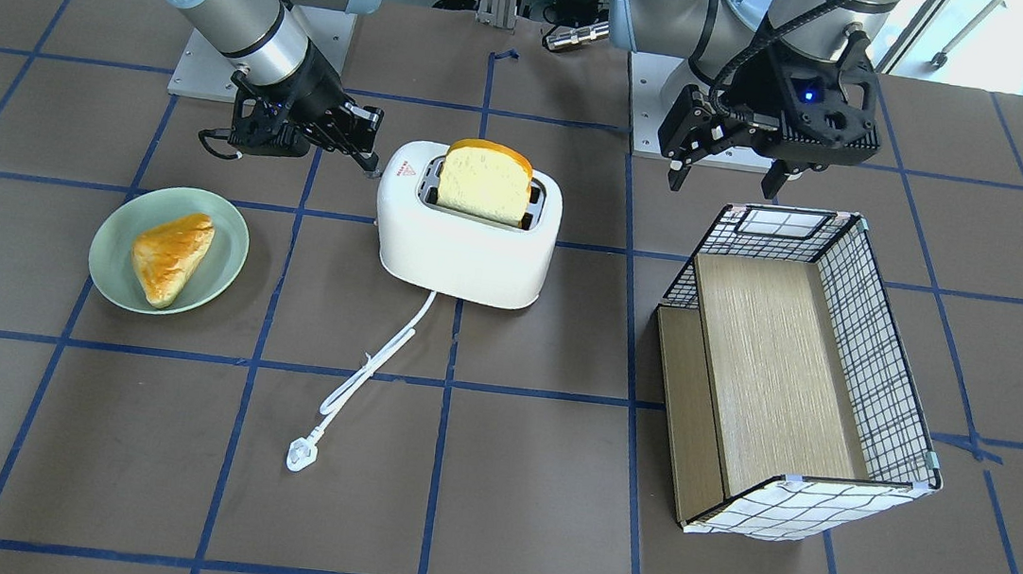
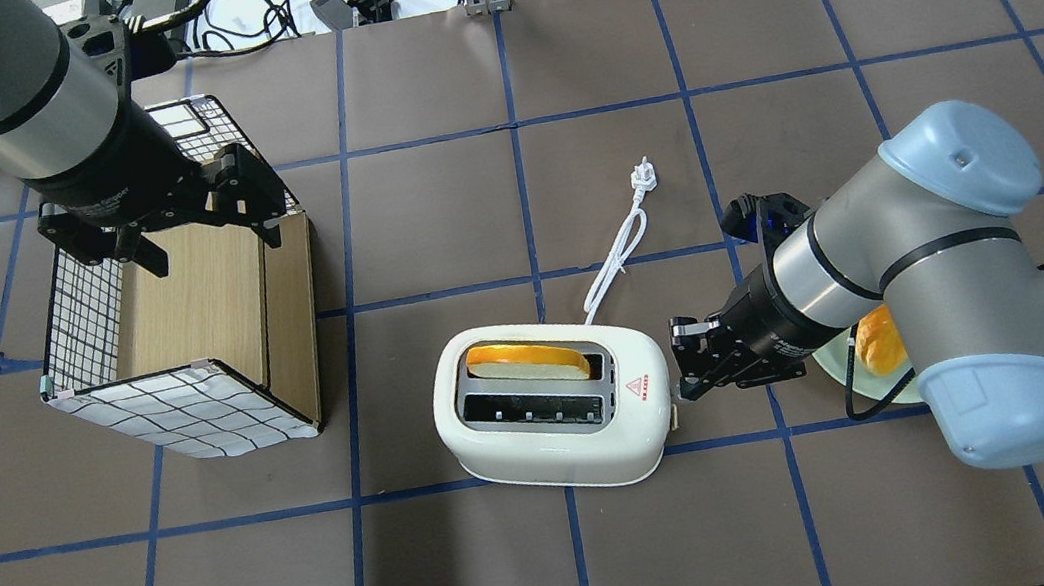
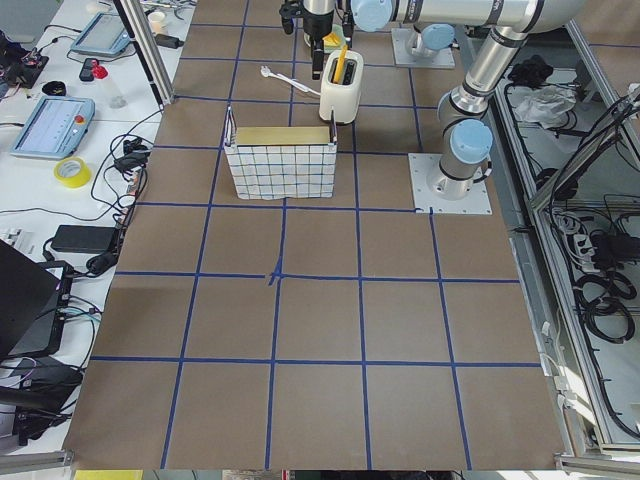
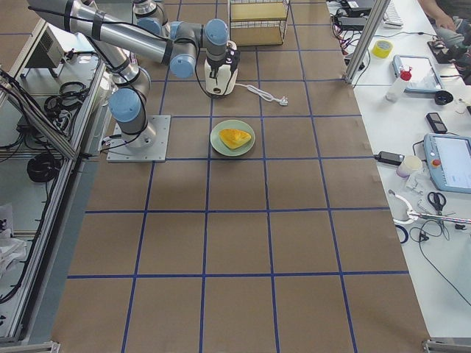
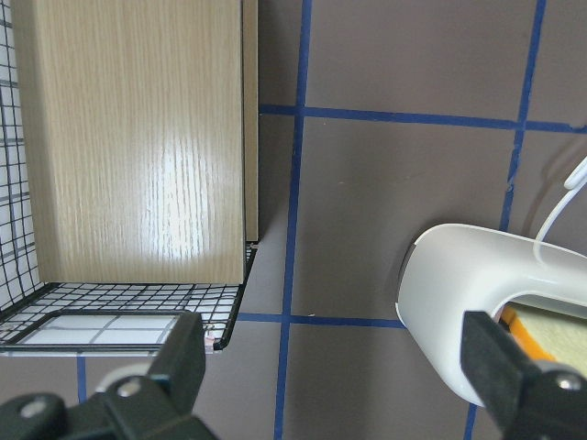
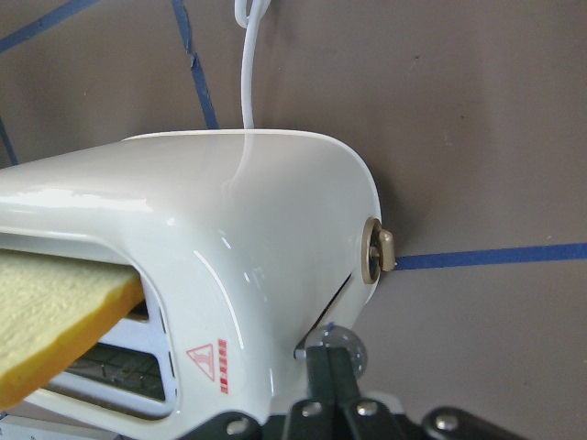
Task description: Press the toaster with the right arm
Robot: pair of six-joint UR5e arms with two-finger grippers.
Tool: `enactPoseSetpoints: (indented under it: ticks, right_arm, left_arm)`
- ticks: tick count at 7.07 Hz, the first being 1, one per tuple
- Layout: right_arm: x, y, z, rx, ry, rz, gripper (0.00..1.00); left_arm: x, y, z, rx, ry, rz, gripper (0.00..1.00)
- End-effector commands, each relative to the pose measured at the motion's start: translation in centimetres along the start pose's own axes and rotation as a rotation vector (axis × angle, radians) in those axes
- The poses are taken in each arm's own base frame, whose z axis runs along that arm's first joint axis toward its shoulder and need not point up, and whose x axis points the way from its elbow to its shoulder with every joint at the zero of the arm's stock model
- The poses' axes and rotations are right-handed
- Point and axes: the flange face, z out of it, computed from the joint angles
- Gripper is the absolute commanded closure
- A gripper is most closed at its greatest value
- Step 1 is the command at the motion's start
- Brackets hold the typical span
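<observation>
The white two-slot toaster (image 1: 464, 244) stands mid-table, also in the overhead view (image 2: 553, 450), with a red triangle mark on top. A bread slice (image 1: 485, 180) stands high in the slot farther from the robot. My right gripper (image 1: 371, 161) is shut and empty, its tips right at the toaster's end face. In the right wrist view the gripper (image 6: 328, 362) touches the lever slot, below a round knob (image 6: 376, 252). My left gripper (image 2: 207, 239) is open and empty, hovering over the near edge of the wire basket (image 2: 81, 311).
A green plate (image 1: 111, 254) holding a bread piece (image 1: 171, 256) sits under my right arm's side of the toaster. The white power cord (image 1: 370, 367) runs away from the robot to a plug (image 1: 299, 455). The basket (image 1: 875, 354) has a wooden bottom.
</observation>
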Motion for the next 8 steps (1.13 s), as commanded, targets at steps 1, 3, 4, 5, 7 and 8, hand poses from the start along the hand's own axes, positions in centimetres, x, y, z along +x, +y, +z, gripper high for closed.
enactPoseSetpoints:
  ticks: [1,3,4,5,7,8]
  right_arm:
    - [0.3,-0.7,1.2,-0.033,0.006,0.007,1.0]
    - [0.5,-1.2,1.8,-0.044,0.008,0.006,1.0]
    - [0.6,-1.3,2.0,-0.051,0.009,0.01,1.0]
    - [0.6,-1.4,2.2,-0.053,0.01,0.008,1.0]
    - [1.0,-2.3,3.3,-0.073,0.015,0.024,1.0]
    - [1.1,-2.5,3.6,-0.08,0.018,0.029,1.0]
  left_arm:
    - [0.0,0.0,0.0,0.0,0.0,0.0,0.0]
    - [0.0,0.0,0.0,0.0,0.0,0.0,0.0]
    - [0.0,0.0,0.0,0.0,0.0,0.0,0.0]
    - [0.0,0.0,0.0,0.0,0.0,0.0,0.0]
    - [0.0,0.0,0.0,0.0,0.0,0.0,0.0]
    - [0.0,0.0,0.0,0.0,0.0,0.0,0.0]
